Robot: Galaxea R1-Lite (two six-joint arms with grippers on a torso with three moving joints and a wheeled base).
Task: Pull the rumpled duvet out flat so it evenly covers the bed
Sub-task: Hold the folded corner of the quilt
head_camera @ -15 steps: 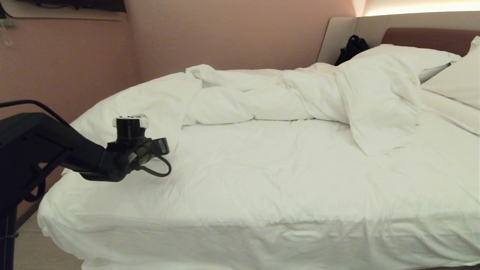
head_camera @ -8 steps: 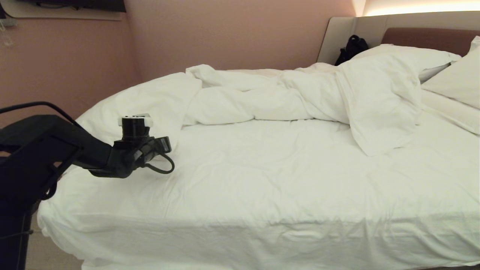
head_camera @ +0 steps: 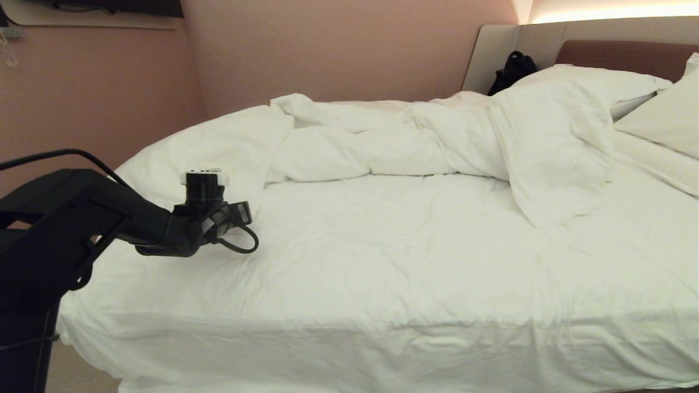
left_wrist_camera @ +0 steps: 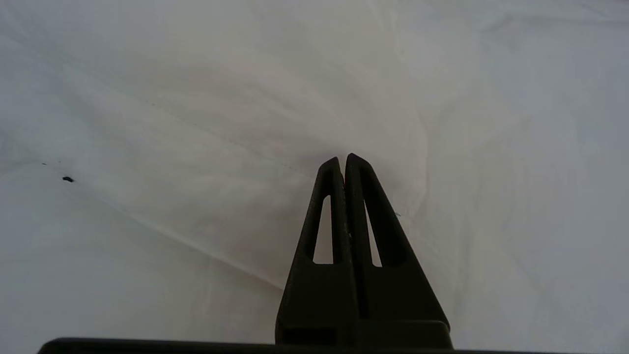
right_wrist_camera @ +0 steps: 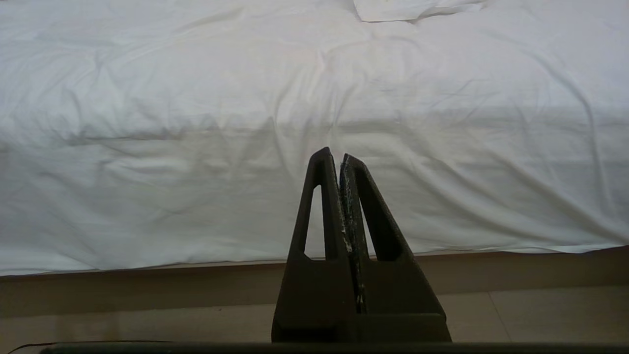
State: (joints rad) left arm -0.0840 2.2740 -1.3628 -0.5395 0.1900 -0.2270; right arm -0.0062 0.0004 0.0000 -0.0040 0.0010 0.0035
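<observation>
Reaching further right and farther over the bed (head_camera: 349, 349) than a second ago, the left gripper (left_wrist_camera: 344, 160), fingers together and empty, hovers near the left edge; the duvet (head_camera: 382, 142) lies bunched along the far side, the near half open.

A small black fabric bag (head_camera: 511, 70) sits against the beige panel at the head of the bed; plump white rectangular pillows (head_camera: 663, 117) lie well to the bag's right.
</observation>
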